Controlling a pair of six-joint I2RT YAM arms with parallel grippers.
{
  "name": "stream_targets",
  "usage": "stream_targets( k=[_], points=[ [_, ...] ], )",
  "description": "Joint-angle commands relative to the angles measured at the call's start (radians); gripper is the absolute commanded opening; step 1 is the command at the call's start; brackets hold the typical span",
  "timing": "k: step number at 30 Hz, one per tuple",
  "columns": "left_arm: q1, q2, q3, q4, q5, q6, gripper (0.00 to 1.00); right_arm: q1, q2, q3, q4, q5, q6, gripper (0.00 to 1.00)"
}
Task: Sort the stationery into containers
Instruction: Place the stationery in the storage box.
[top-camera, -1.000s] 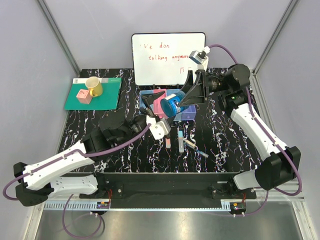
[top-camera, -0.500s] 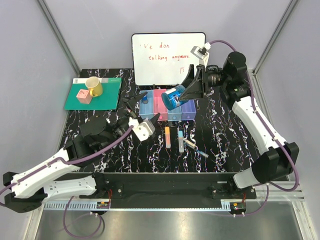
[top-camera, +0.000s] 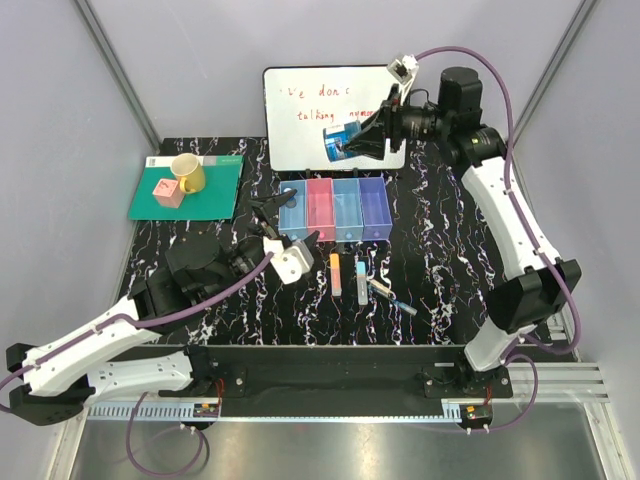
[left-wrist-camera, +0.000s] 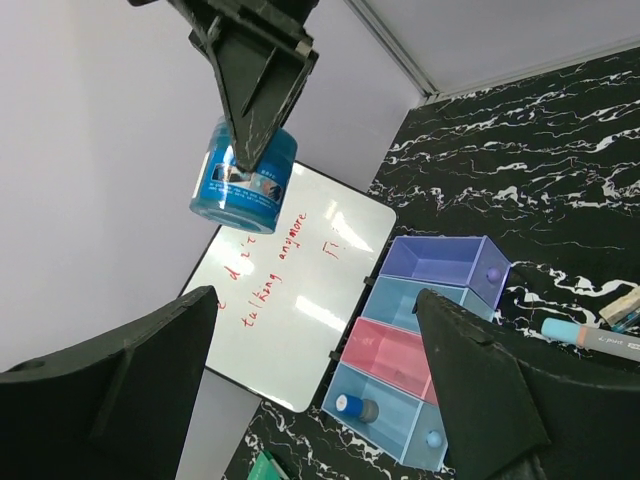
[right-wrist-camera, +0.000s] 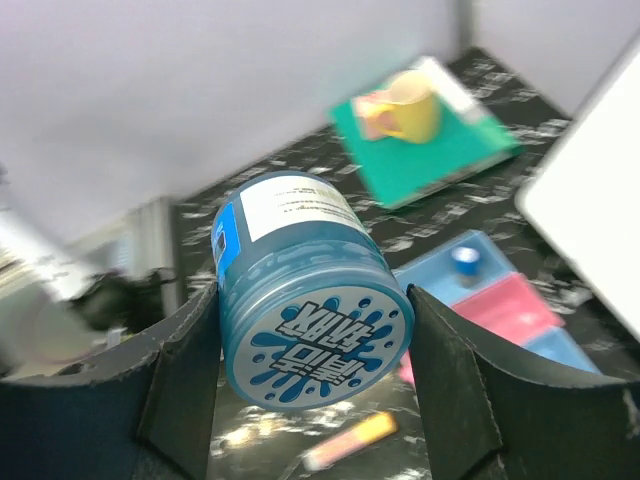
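Grips the one blue jar (right-wrist-camera: 300, 300) in the right gripper (right-wrist-camera: 312, 350), high in front of the whiteboard (top-camera: 300, 125). Spreads the left gripper (left-wrist-camera: 300, 400) wide and empty, near-left of the four joined bins (top-camera: 320, 205). Shows one orange marker (top-camera: 335, 263) and one light-blue marker (top-camera: 360, 273) just near of them

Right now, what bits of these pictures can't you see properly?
Whiteboard writing, top view: the right pincer and its blue jar cover some words.
Small pens, top view: too small to make out fine detail.
Orange marker, right wrist view: blurred.
Bins, left wrist view: a finger of the left pincer covers part of them.
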Motion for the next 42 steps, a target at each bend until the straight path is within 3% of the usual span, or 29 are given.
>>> stream_targets(
  k=[1,4,9,16,27,42],
  points=[
    [0.003,0.004,0.049,-0.006,-0.031,0.012,0.86,0.059,0.074,0.156,-0.212,0.333,-0.320,0.00],
    [0.007,0.007,0.053,-0.054,-0.051,0.006,0.86,0.116,0.140,0.236,-0.423,0.473,-0.499,0.00],
    [0.026,0.019,0.065,-0.179,-0.048,-0.032,0.86,0.187,0.240,0.287,-0.557,0.652,-0.699,0.00],
    [0.196,0.102,0.163,-0.438,0.060,-0.164,0.86,0.230,0.387,0.455,-0.684,0.728,-0.830,0.00],
    [0.521,0.180,0.197,-0.526,0.341,-0.335,0.86,0.292,0.594,0.611,-0.660,0.849,-1.012,0.00],
    [0.665,0.172,0.122,-0.488,0.469,-0.367,0.90,0.331,0.843,0.784,-0.598,0.869,-1.100,0.00]
  ],
)
